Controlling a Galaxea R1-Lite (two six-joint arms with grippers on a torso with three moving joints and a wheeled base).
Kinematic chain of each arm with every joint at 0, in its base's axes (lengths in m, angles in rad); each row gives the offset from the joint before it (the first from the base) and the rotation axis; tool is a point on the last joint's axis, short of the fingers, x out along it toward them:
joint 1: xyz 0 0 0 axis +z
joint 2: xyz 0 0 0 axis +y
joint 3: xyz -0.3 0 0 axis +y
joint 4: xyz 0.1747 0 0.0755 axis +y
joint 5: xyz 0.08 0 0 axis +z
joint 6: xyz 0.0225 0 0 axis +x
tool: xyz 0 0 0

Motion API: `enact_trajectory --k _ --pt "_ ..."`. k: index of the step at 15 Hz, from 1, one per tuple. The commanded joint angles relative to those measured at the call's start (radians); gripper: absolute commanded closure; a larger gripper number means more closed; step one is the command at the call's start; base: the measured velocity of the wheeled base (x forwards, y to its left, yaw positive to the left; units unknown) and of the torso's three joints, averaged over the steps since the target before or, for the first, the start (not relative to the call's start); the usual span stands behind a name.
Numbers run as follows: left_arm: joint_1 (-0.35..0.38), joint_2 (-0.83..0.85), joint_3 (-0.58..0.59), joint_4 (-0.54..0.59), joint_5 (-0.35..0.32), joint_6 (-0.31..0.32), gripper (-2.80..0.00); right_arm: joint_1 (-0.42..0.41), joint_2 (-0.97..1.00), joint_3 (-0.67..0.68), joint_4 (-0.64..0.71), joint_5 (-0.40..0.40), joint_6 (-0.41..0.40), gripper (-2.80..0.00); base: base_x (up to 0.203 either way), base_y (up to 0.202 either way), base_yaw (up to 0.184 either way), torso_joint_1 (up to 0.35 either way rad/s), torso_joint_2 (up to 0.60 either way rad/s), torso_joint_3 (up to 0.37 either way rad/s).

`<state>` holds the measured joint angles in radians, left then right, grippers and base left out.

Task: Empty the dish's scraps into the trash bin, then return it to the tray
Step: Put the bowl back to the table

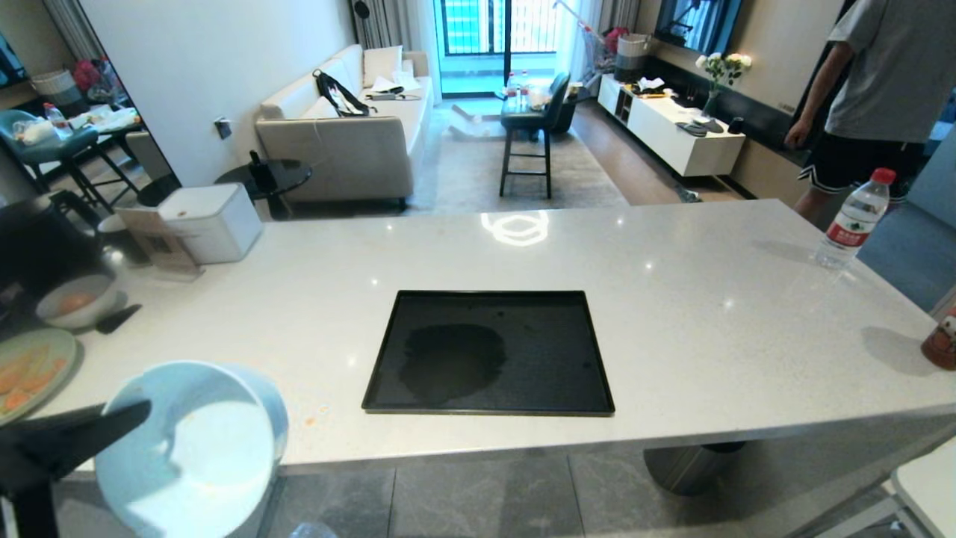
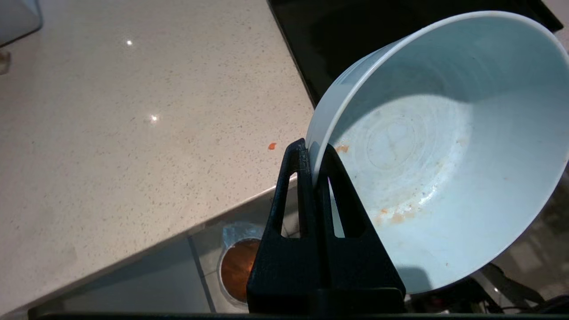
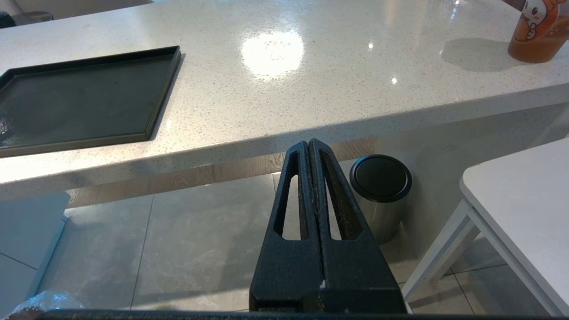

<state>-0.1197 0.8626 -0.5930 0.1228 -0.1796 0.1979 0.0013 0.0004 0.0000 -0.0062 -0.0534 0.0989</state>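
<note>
Off the counter's edge, left pincer (image 2: 313, 158) tilts dish (image 2: 444, 146) (empty).

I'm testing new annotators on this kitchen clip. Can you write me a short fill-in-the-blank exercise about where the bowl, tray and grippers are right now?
1. The left gripper is shut on the rim of the pale blue ____.
2. The black tray on the counter holds ____ dishes.
3. The dish is tilted and contains only orange ____, no carrot pieces.
4. The right gripper, out beyond the counter edge, holds ____.

Missing words: dish; no; smears; nothing
</note>
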Motion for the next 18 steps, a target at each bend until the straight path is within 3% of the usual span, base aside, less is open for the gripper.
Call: enact_trajectory --k 1,5,8,11,15,18 --pt "-0.043 0.198 -0.065 -0.006 0.021 0.021 0.00 0.000 0.000 0.000 0.000 0.000 0.000 0.00 0.000 0.000 0.000 0.000 0.00 0.000" --pt "-0.083 0.445 -0.175 -0.111 0.074 0.092 0.00 0.000 0.000 0.000 0.000 0.000 0.001 0.00 0.000 0.000 0.000 0.000 0.00 0.000" --pt "-0.173 0.631 -0.280 -0.214 0.195 0.102 0.00 0.000 0.000 -0.001 -0.001 0.000 0.001 0.00 0.000 0.000 0.000 0.000 0.00 0.000" --pt "-0.254 0.799 -0.415 -0.239 0.246 0.103 0.00 0.000 0.000 0.000 -0.001 0.000 0.001 0.00 0.000 0.000 0.000 0.000 0.00 0.000" --pt "-0.335 0.992 -0.618 -0.194 0.321 0.109 0.00 0.000 0.000 0.000 0.000 0.000 0.001 0.00 0.000 0.000 0.000 0.000 0.00 0.000" --pt "-0.393 1.113 -0.829 -0.015 0.340 0.120 0.00 0.000 0.000 0.000 -0.001 0.000 0.001 0.00 0.000 0.000 0.000 0.000 0.00 0.000"
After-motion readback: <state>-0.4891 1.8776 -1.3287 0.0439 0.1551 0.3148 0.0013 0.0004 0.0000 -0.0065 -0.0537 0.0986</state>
